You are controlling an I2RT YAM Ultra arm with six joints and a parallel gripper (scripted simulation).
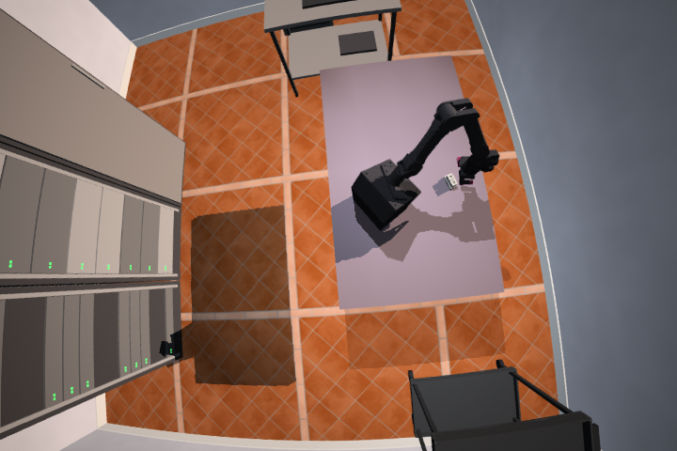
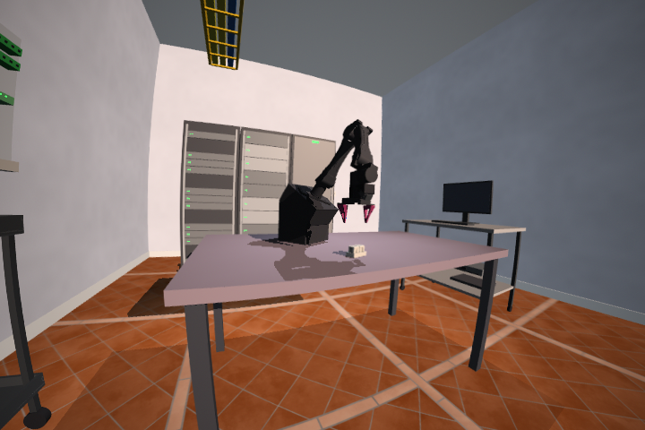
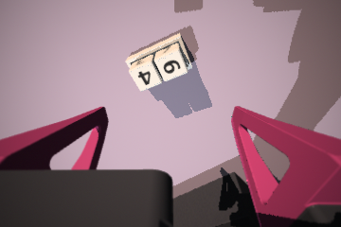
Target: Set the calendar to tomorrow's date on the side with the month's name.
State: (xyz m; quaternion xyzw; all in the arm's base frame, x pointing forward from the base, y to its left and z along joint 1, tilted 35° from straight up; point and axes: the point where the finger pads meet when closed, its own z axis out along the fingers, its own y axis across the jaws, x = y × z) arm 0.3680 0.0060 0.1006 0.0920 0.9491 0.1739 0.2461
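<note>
fingers magenta | cubes cream, black digits | table lilac
</note>
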